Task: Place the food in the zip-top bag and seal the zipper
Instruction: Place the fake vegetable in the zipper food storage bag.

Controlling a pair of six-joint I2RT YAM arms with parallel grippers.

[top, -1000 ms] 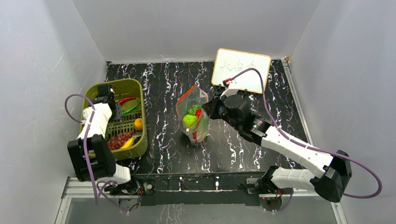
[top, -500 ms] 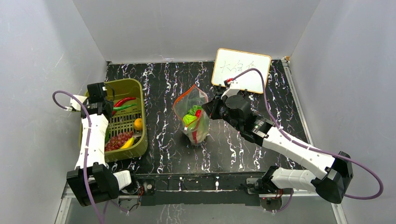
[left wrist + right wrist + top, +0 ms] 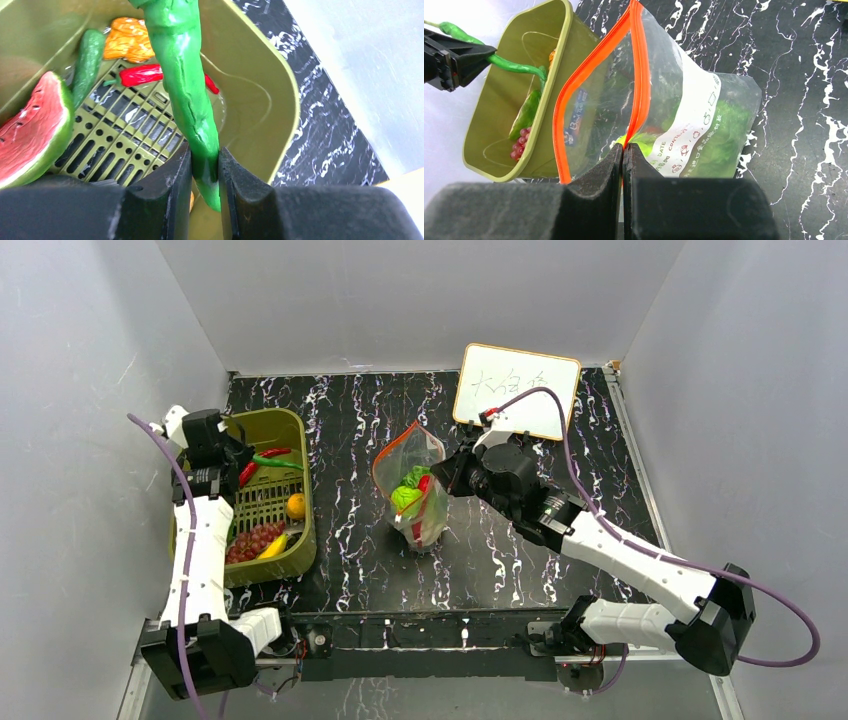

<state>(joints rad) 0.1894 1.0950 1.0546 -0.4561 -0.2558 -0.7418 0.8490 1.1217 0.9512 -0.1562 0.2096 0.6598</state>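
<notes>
Mid-loading: clamps green pepper (image 3: 182, 75) in left gripper (image 3: 204, 160) over basket (image 3: 250, 55), upper left; pinches zipper (image 3: 640, 75) in right gripper (image 3: 623, 150), centre; likely calls next for carry into bag (image 3: 684, 100).

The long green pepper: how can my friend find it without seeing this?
Look at the olive-green basket on the left. Over it, the left gripper pinches one long, wrinkly green pepper. It's the only food held up in the air; the red chili and other food lie in the basket.
</notes>
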